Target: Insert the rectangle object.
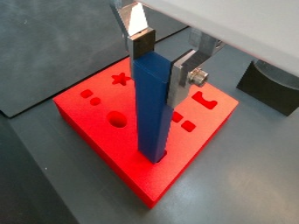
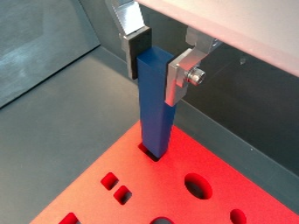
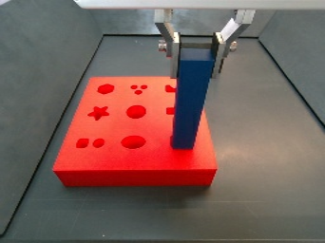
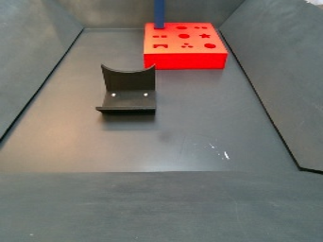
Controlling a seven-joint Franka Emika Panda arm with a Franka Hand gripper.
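The rectangle object, a tall blue bar, stands upright with its lower end in a hole near the edge of the red block. My gripper is at the bar's top, with a finger on each side, shut on it. The same shows in the other wrist view: gripper, bar, block. In a side view the gripper holds the bar vertical over the block. In the far side view the bar's base and the block show.
A small dark grey holder with a curved notch stands on the floor in front of the block; its corner shows in a wrist view. Dark walls enclose the floor. The block has several other shaped holes.
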